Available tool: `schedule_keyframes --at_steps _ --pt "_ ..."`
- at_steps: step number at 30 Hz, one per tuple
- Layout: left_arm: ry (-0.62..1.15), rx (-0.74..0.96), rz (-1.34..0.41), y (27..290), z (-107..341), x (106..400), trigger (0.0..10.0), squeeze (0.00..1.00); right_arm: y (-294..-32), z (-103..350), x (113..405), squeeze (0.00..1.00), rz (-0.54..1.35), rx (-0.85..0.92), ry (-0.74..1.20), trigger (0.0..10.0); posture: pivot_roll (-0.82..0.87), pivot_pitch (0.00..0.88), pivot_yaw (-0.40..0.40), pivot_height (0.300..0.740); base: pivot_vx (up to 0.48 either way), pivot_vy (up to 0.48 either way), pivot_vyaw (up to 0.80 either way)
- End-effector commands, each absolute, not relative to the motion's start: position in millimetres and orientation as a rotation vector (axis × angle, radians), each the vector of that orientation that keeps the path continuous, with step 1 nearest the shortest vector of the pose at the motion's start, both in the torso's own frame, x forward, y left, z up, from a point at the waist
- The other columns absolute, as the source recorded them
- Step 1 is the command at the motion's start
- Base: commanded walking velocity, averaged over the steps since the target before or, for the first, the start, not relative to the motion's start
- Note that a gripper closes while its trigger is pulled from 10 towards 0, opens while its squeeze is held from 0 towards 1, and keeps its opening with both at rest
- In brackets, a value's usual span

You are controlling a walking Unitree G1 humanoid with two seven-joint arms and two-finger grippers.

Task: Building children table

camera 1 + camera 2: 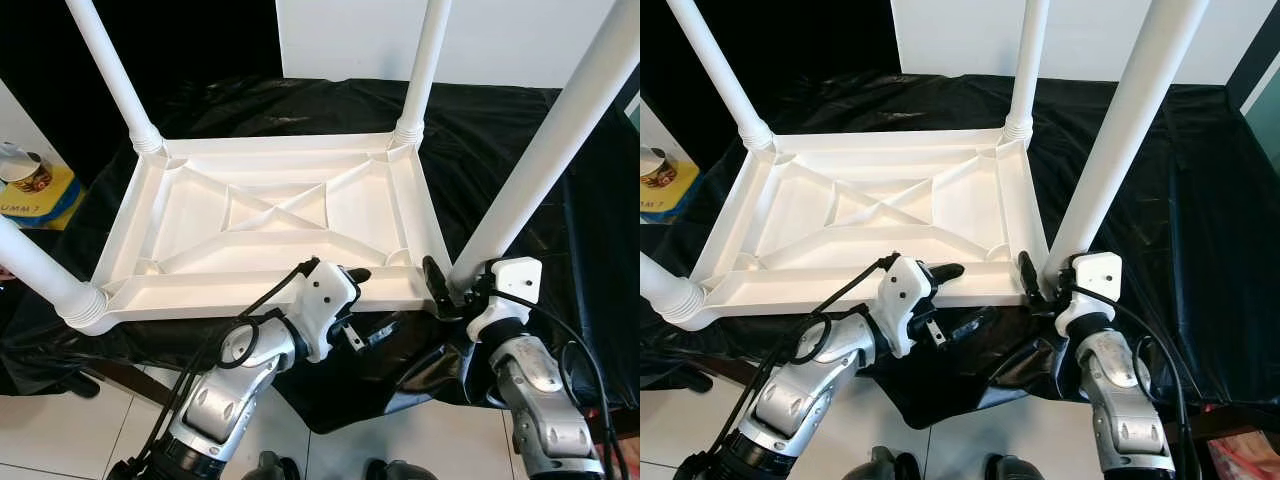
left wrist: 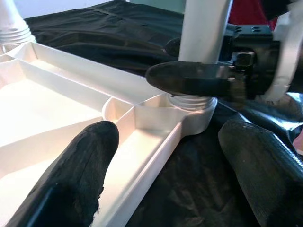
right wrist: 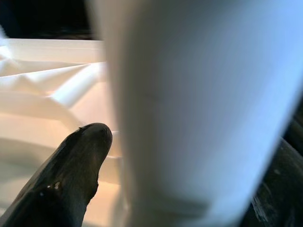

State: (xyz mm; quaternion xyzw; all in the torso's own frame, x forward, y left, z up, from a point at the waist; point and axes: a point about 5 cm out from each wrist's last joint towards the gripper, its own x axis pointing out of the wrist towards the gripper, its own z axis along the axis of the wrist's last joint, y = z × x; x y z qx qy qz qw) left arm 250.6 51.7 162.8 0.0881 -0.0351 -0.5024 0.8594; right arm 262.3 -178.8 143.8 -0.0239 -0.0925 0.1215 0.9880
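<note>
Upside-down table (image 1: pixel 270 215), legs (image 1: pixel 540 150) upward

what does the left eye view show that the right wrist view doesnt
Left eye view alone: the whole upturned tabletop on black sheeting, all four legs, a cup at far left, and the left tool open over the near rim. Right wrist view alone: a close look at the right tool's finger beside the leg base. Both: the near right leg with the right tool around it, and the tabletop's ribs.
</note>
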Motion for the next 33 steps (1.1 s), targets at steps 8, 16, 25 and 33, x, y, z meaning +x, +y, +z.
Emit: schedule_keyframes --at_steps 8,16,25,33 --pt "-0.057 0.204 -1.031 60 159 256 10.0 0.00 -183 140 268 0.00 0.430 -0.102 -0.146 10.0 -0.08 0.137 0.024 0.740 0.000 0.000 0.00" --pt "-0.051 0.206 -1.053 60 160 257 10.0 0.00 -173 132 283 0.00 0.523 -0.138 -0.119 10.0 -0.04 0.142 0.070 0.740 0.000 0.000 0.00" --pt "-0.057 0.212 -1.047 59 161 254 10.0 0.00 -180 122 286 0.00 0.533 -0.157 -0.098 0.0 -0.01 0.150 0.027 0.740 0.000 0.000 0.00" --pt "-0.055 0.203 -1.043 58 159 252 10.0 0.00 -185 118 285 0.00 0.522 -0.163 -0.083 1.8 -0.02 0.152 0.027 0.740 0.000 0.000 0.00"
